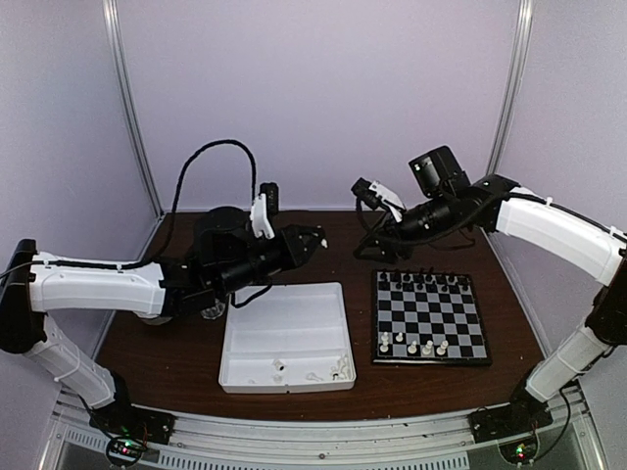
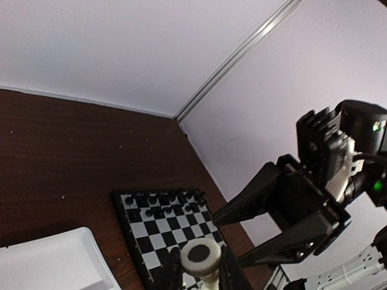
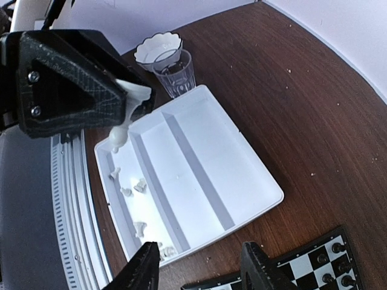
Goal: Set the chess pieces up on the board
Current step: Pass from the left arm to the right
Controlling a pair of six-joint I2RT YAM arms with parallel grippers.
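The left tool (image 1: 313, 239) is clenched on a white chessman (image 2: 202, 258), raised above the desk (image 1: 176, 343) beyond the white three-compartment tray (image 1: 284, 333). The right tool (image 3: 199, 266) hangs released, nothing between its fingers, near the far left corner of the board (image 1: 428, 318). Black chessmen (image 1: 428, 281) line the board's far rows, and four white chessmen (image 1: 412, 346) stand on its near row. More white pieces (image 3: 130, 191) lie in the tray's near compartment

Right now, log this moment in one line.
left pincer: shut on white chess piece | right pincer: open, empty | board: black pieces far, few white pieces near
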